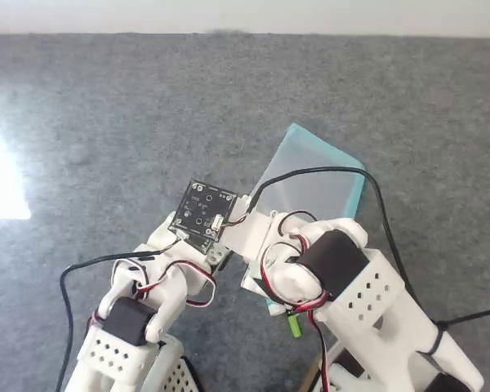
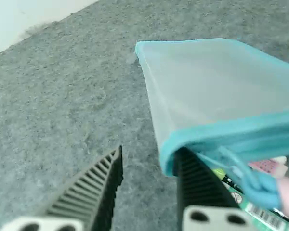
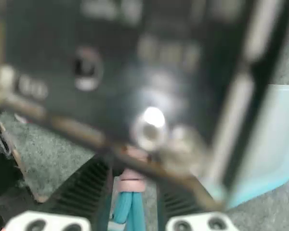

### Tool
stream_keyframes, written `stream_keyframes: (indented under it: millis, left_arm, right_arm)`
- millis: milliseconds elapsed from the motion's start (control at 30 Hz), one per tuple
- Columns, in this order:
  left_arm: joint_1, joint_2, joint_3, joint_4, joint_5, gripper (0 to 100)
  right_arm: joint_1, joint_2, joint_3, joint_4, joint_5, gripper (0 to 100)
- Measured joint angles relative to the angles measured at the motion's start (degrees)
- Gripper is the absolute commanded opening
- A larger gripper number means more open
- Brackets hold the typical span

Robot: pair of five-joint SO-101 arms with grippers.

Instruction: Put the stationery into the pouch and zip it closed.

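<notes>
L end effector was closing, jaws still partly open. One jaw was at the corner of the pouch by its teal zip edge, touching or just beside it, couldn't tell which. R end effector sat at the teal zip pull; can't tell whether it gripped it. L arm's camera board hung close in front of the R wrist cam. Outside the pouch, near the zip, stationery showed w/ pink & green labels. The pouch lay on the grey tabletop just ahead of both arms, its near end under the R arm. A green item poked out beneath the R arm.
</notes>
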Motion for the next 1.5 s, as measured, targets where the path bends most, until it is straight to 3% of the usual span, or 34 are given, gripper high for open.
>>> stream_keyframes:
  millis: [300,500,800,900,1067,1267,1500]
  left_arm:
    - [-7.3,0.18,0.0,-1.76,0.44,11]
    - [-9.32,0.62,0.09,-1.76,0.53,10]
    - [-18.37,0.62,0.09,-1.76,0.62,10]
    - [-19.52,0.62,0.09,-1.76,1.05,12]
    - [-17.32,0.62,0.09,-1.49,1.05,32]
    - [-11.16,0.62,0.09,0.35,1.05,31]
    - [-10.2,0.62,-1.93,0.44,1.85,34]
  right_arm:
    - [10.55,0.0,1.67,0.26,2.46,0.7]
    - [19.34,-0.09,10.81,-6.51,5.98,0.7]
    - [30.59,0.0,13.98,-12.13,8.09,0.7]
    - [30.51,0.0,13.98,-12.92,8.09,0.7]
    - [29.19,-0.26,13.71,-12.66,7.12,0.7]
    - [21.01,-0.35,0.18,-4.66,4.22,0.7]
    - [12.75,0.79,-13.01,4.48,1.85,0.7]
